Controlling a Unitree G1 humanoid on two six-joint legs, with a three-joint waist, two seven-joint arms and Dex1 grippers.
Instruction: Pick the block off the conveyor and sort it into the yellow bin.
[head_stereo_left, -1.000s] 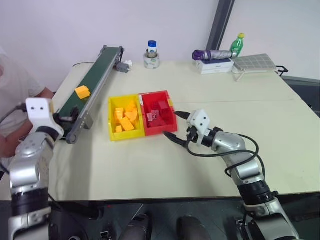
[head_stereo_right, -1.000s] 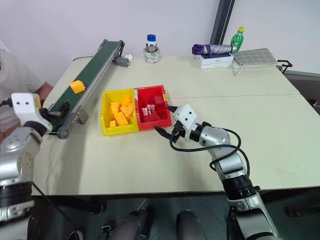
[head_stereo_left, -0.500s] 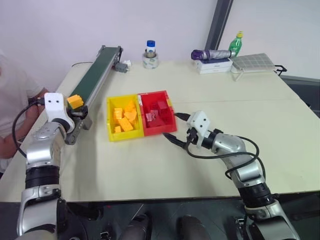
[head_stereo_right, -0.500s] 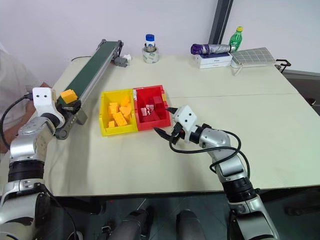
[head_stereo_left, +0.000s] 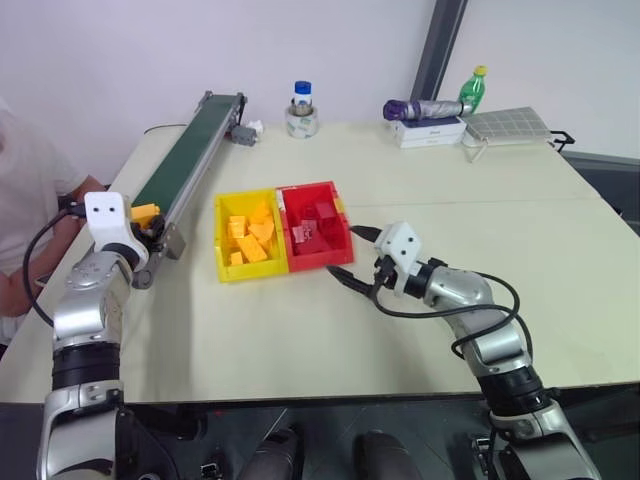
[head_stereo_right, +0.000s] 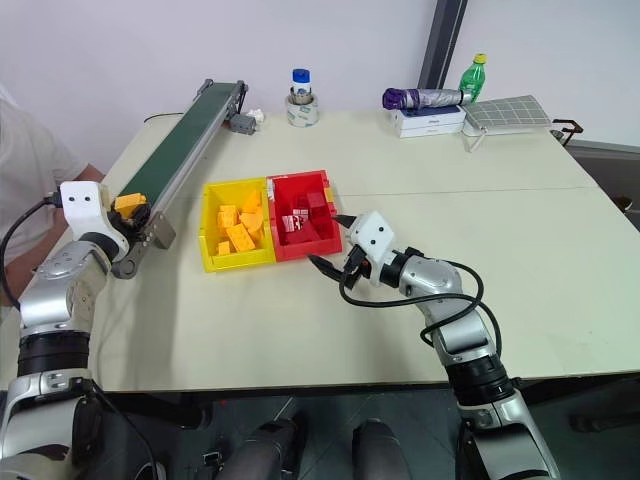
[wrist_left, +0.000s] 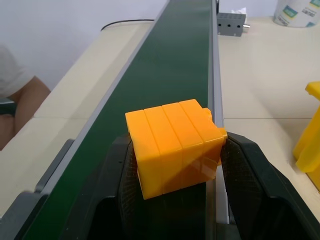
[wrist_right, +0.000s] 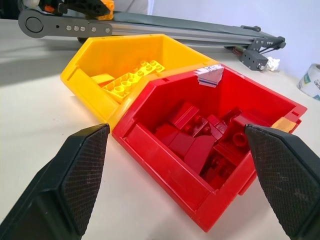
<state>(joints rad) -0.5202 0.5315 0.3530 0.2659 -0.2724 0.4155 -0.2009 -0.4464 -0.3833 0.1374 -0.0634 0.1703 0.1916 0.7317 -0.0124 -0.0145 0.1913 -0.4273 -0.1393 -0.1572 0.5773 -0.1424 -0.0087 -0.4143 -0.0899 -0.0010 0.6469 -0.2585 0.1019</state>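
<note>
The left hand (wrist_left: 175, 165) is clenched on the block (wrist_left: 172, 145), a chunky orange-yellow piece pinched between its two black fingers (wrist_left: 250, 185) at the near end of the conveyor (head_stereo_left: 185, 165). In the left wrist view the block sits just over the dark green belt, its ribbed top face tilted a little, with the grey side rail running beside it toward the small grey motor (wrist_left: 231, 22) at the far end. Whether the block's underside touches the belt cannot be told. In the head views this grasp sits at the left of the frame, about mid-height, where the conveyor's near end meets the white wrist of the left arm.

The yellow bin (head_stereo_left: 222, 238) lies near the centre of the frame, a little left, just beside the conveyor's near end. It is joined on its right side to the red bin (head_stereo_left: 340, 245). The yellow bin holds several yellow blocks; the red one holds a heap of red blocks.

The right hand (head_stereo_left: 352, 257) hovers just beside the red bin's right corner, its fingers (wrist_right: 82, 165) spread wide and holding nothing; its wrist view looks between them into both bins.

At the upper part of the frame, on the far edge of the bench (head_stereo_left: 420, 190), stand a roll of tape (head_stereo_left: 303, 121) with a small bottle in it, a folded purple umbrella (head_stereo_left: 425, 108) on a white box, and a green bottle (head_stereo_left: 474, 88). A person's arm (head_stereo_left: 65, 195) shows at the left edge.
</note>
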